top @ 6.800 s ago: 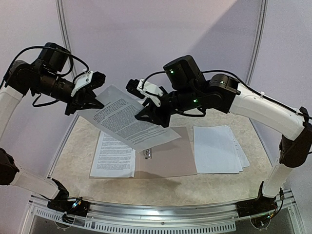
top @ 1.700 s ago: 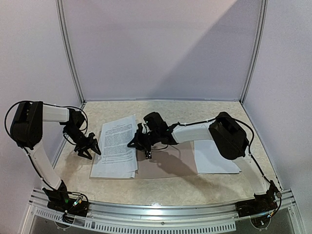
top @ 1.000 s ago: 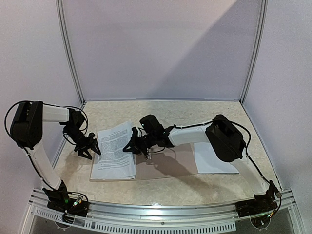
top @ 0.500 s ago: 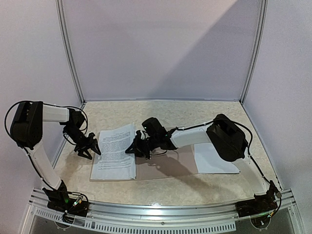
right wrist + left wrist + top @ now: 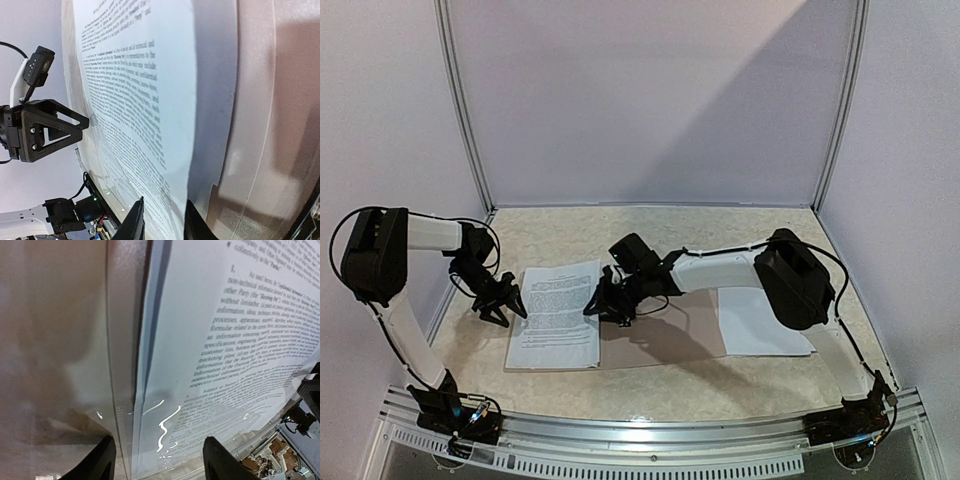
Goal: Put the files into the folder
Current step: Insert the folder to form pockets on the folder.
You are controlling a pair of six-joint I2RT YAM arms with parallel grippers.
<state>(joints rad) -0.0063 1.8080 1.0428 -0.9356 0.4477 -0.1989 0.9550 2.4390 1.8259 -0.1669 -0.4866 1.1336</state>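
Top external: file [image 5: 557,305] lies flat on left half of folder [image 5: 670,335]. Left gripper [image 5: 500,305] fingers apart at sheet's left edge. Right gripper [image 5: 605,305] jaws narrowly parted at right edge. Risk: a fingertip snags on retreat and drags the sheet askew.

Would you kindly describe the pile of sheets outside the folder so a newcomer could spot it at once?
Find the brown folder lying open on the table. Just past its right edge, on the bare surface, lies a white pile. Unlike the printed sheets on the folder's left half, its top looks blank.
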